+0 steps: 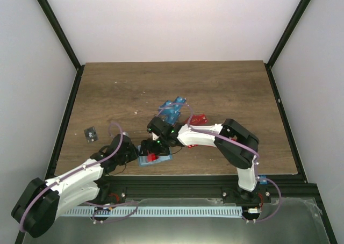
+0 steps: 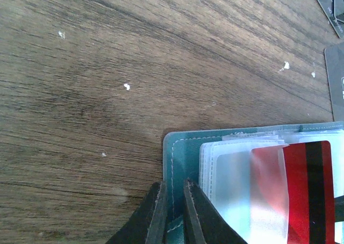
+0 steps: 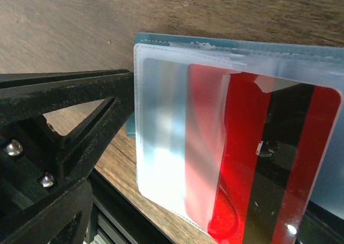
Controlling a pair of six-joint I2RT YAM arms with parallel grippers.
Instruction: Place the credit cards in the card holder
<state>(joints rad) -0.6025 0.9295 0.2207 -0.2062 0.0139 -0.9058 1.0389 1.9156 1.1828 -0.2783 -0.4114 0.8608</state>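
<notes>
Black left fingers (image 2: 154,218) pinched on teal card holder (image 2: 180,147) edge; right fingers (image 1: 157,138): spread unclear.

One card holder (image 2: 183,147), one red card (image 2: 309,190) sleeved inside, one black card (image 1: 91,133) far left, heaped blue cards (image 1: 173,110) beyond counting

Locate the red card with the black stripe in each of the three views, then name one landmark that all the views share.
Top external: red card low, left of centre, lying on the card holder.
Left wrist: lower right corner, partly inside a clear sleeve.
Right wrist: centre to right, half under the clear sleeve.
Shared landmark: the teal card holder beneath it.
</notes>
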